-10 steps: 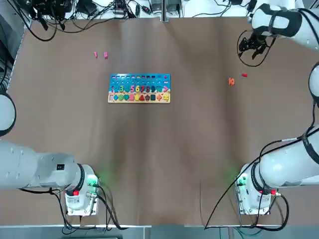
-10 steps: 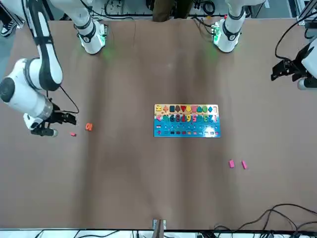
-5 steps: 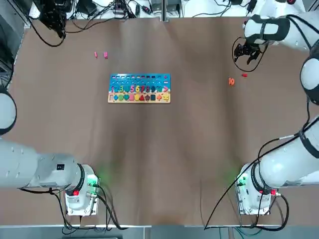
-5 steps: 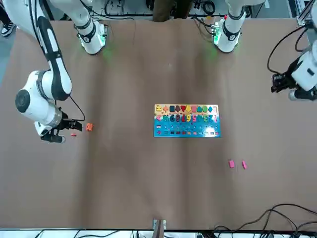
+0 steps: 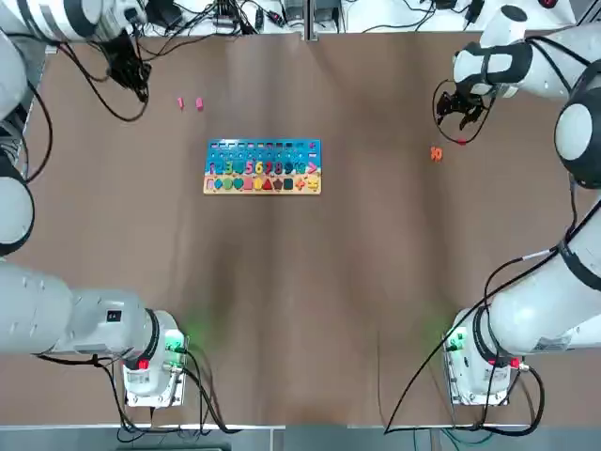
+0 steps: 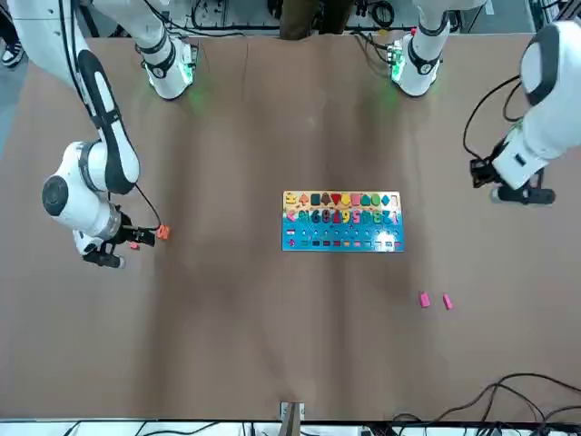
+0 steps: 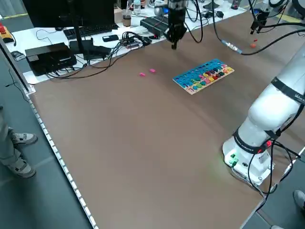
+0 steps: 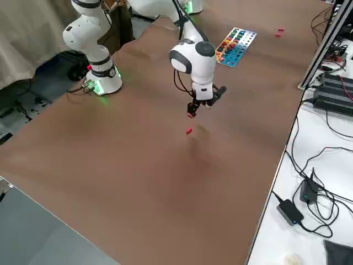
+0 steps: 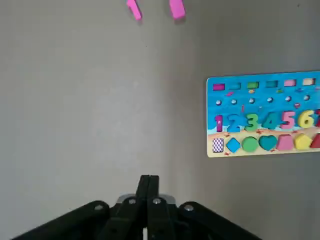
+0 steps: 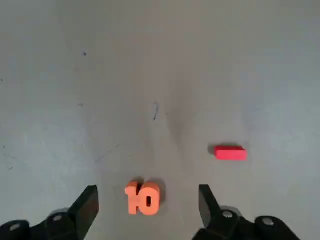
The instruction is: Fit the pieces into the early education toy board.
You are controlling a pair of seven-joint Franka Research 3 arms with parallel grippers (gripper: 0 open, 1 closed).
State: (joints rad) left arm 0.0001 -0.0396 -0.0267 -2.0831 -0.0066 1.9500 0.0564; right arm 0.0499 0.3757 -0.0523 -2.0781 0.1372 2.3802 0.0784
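The toy board [image 5: 263,167] lies flat at mid-table, blue half away from the bases. Two pink pieces [image 5: 180,103] [image 5: 199,104] rest to its far left. My left gripper [image 5: 139,86] hovers left of them, shut on nothing; in its wrist view the shut fingers [image 9: 149,187] point toward the pink pieces [image 9: 133,10] and the board [image 9: 265,117]. On the right lie an orange "10" piece [image 5: 436,153] and a small red piece [image 5: 461,141]. My right gripper [image 5: 460,108] hangs open just beyond them; the "10" [image 10: 142,198] shows between its fingers [image 10: 87,205], the red piece [image 10: 230,152] farther off.
Brown table surface [image 5: 310,282] spreads around the board. Cables and electronics [image 7: 95,45] crowd the bench past the far edge. Both arm bases [image 5: 150,362] [image 5: 479,362] stand at the near edge.
My left arm swung in from the far-left corner toward the pink pieces and its fingers closed. My right gripper shifted left and nearer to the orange and red pieces.
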